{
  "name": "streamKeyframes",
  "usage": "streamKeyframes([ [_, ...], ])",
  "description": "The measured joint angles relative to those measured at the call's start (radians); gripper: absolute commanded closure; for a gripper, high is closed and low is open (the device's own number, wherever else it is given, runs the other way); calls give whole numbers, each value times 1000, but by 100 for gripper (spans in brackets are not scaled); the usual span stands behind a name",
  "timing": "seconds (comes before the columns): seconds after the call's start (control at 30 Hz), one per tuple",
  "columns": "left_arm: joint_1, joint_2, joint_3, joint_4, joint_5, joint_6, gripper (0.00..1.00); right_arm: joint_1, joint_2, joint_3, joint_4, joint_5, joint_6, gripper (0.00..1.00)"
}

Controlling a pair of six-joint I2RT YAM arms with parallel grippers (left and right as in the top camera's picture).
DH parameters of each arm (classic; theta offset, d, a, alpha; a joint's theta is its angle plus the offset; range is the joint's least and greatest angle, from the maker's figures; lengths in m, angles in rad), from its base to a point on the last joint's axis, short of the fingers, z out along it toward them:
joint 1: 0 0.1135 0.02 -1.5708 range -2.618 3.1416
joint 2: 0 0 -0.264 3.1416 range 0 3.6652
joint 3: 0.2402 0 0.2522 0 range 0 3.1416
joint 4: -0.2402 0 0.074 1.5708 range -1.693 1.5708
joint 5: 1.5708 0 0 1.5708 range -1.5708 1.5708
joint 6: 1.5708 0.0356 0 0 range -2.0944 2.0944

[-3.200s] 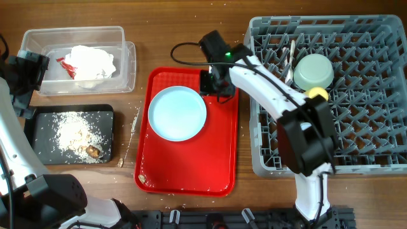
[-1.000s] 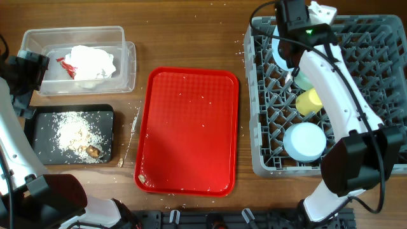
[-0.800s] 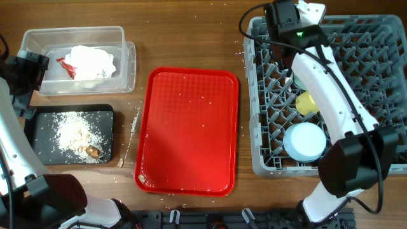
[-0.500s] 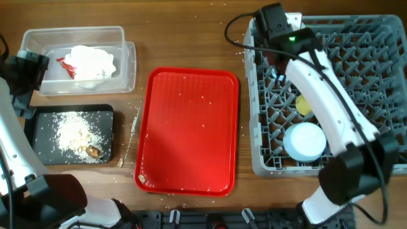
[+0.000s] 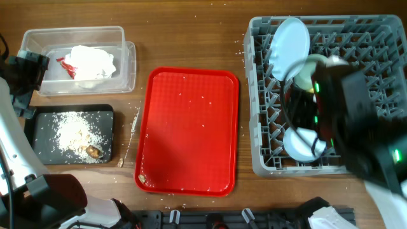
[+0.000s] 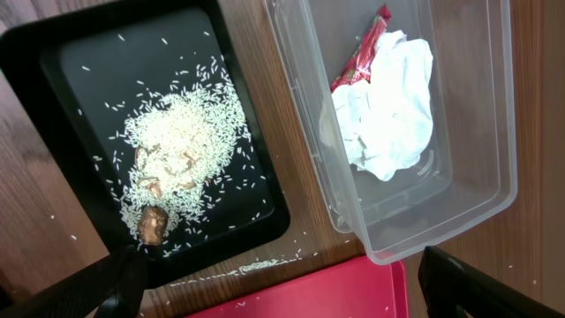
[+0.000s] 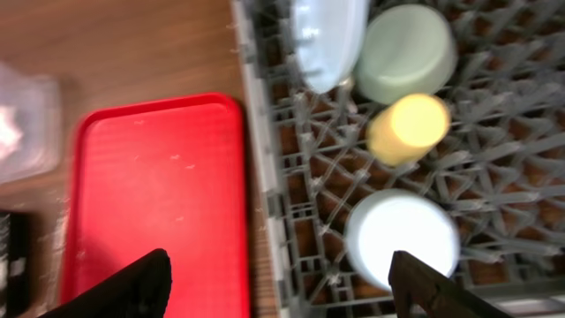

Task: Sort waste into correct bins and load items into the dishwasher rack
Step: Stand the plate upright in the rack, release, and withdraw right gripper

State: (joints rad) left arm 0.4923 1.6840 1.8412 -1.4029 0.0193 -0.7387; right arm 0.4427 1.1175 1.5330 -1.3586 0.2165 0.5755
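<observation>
A brown wooden table (image 5: pixel 191 38) carries everything, with the dishwasher rack (image 5: pixel 381 38) filling its one end. The right end effector (image 7: pixel 281 269) hangs above that rack with its fingers spread wide and nothing between them. Well ahead of it the light blue plate (image 7: pixel 327 35) stands on edge among the pegs, the pale green bowl (image 7: pixel 406 53) just beside the plate, the yellow cup (image 7: pixel 408 128) nearer, and the light blue bowl (image 7: pixel 402 238) upside down almost under its right finger. The red tray (image 7: pixel 150 203) lies below its left finger. From where I stand, loading looks nearly done. The sensible move is to draw back to the near side, fingers kept apart and clear of the plate's rim and the pegs, so that nothing gets tipped. I cannot make out the fork or spoon. The left end effector (image 6: pixel 282 287) is spread too, empty, with the black tray (image 6: pixel 53 53) of food scraps (image 6: pixel 177 159) and the clear tub (image 6: pixel 477 177) of napkins (image 6: pixel 388 106) ahead of it.
</observation>
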Motion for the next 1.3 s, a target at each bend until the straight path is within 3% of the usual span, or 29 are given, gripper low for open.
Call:
streamKeyframes([
  [0.03,0,0,0,0,0,0,0,27,-62,-53,10,-5,19,0],
  [0.17,0,0,0,0,0,0,0,55,-225,-243,40,-11,148,0],
  [0.27,0,0,0,0,0,0,0,55,-250,-328,38,-11,267,0],
  [0.53,0,0,0,0,0,0,0,55,-212,-349,20,-11,343,0],
  [0.67,0,0,0,0,0,0,0,55,-202,-349,47,-18,254,0],
  [0.9,0,0,0,-1,0,0,0,13,-285,-410,300,-60,19,0],
  [1.07,0,0,0,0,0,0,0,-126,-460,-649,654,-185,-194,1],
  [1.3,0,0,0,0,0,0,0,-280,-739,-1093,1082,-276,-311,0],
])
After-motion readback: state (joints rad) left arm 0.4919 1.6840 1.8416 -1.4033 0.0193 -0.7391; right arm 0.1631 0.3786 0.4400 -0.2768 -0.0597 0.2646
